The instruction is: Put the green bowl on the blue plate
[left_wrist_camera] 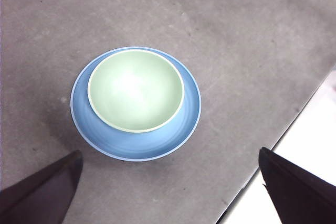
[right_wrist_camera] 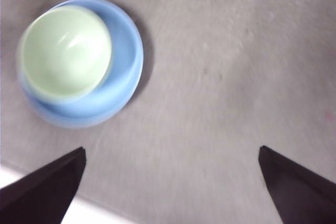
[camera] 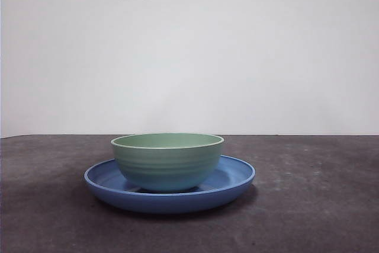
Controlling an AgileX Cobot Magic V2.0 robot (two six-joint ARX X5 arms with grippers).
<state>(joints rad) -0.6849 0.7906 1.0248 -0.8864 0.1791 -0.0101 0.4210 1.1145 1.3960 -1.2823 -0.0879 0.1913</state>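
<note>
on blue plate [camera: 237, 177]: green bowl [camera: 167, 161].

Both arms hang high above the table, showing in the front view only as dark tips at the top corners. The left gripper [left_wrist_camera: 168, 192] has its jaws spread wide apart, holding nothing. The right gripper [right_wrist_camera: 170, 190] is likewise splayed and empty (its picture slightly blurred).

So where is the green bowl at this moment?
In the front view the green bowl sits upright on the blue plate, mid-table, with neither gripper touching it.
</note>
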